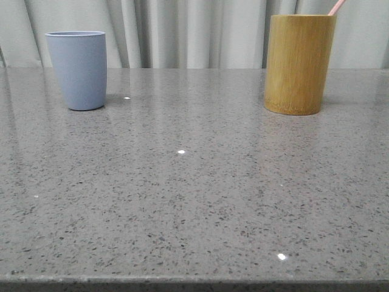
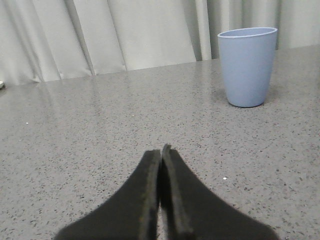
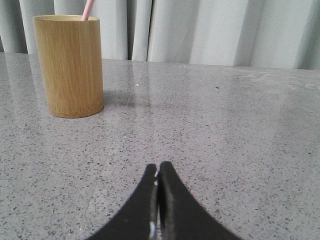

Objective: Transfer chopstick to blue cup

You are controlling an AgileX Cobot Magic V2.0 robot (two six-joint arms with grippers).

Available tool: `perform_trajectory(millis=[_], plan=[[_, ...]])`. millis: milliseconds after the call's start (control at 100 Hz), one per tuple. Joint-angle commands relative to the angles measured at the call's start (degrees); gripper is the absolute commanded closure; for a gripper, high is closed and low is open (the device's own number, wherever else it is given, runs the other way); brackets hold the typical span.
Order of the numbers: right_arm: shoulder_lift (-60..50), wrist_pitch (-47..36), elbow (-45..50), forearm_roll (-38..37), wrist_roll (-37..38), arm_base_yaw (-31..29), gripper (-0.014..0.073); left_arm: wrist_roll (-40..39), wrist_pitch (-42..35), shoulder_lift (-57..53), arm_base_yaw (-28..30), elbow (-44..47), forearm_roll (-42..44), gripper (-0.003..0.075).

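Observation:
The blue cup [image 1: 78, 70] stands upright at the far left of the grey speckled table [image 1: 194, 201]; it also appears ahead of my left gripper [image 2: 161, 150] as the blue cup [image 2: 247, 66]. A pale pink chopstick [image 1: 336, 6] sticks out of the wooden cup [image 1: 299, 63] at the far right; only its top end shows. Seen from the right wrist, the chopstick [image 3: 88, 9] rises from the wooden cup [image 3: 70, 65]. My right gripper [image 3: 158, 167] is shut and empty, low over the table. The left gripper is shut and empty too.
Pale curtains [image 1: 194, 30] hang behind the table's far edge. The table's near edge [image 1: 194, 283] runs along the bottom of the front view. Bare tabletop lies between the two cups.

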Motion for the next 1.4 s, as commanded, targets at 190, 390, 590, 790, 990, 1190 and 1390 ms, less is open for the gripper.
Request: perform_trajectory(millis=[190, 390, 590, 790, 990, 1190, 1390], plan=[[-1.1, -4.9, 0.0, -0.1, -0.5, -0.4, 0.0661, -0.2, -4.8, -1.9, 0.0, 0.6, 0.0, 0.0739], [-1.1, -4.9, 0.0, -0.1, -0.5, -0.4, 0.0661, -0.2, -4.8, -1.9, 0.0, 0.6, 0.0, 0.0739], [-1.1, -5.2, 0.0, -0.1, -0.5, -0.4, 0.0661, -0.2, -4.8, -1.9, 0.0, 0.6, 0.0, 0.0739], [-1.1, -9.9, -0.1, 1.7, 0.2, -0.4, 0.0661, -0.2, -5.2, -1.9, 0.0, 0.6, 0.0, 0.0739], [-0.7, -2.2, -5.5, 7.1, 0.6, -0.4, 0.0661, -0.2, -5.7, -1.9, 0.0, -1.5, -6.4, 0.0739], [4.2, 10.8, -18.1, 8.3, 0.6, -0.4, 0.0661, -0.2, -1.1, -0.5, 0.0, -10.3, -17.7, 0.0739], [15.7, 33.3, -36.3, 8.1, -0.2, -0.4, 0.0661, -0.2, 17.0, 7.9, 0.0, -25.3, -17.6, 0.0739]])
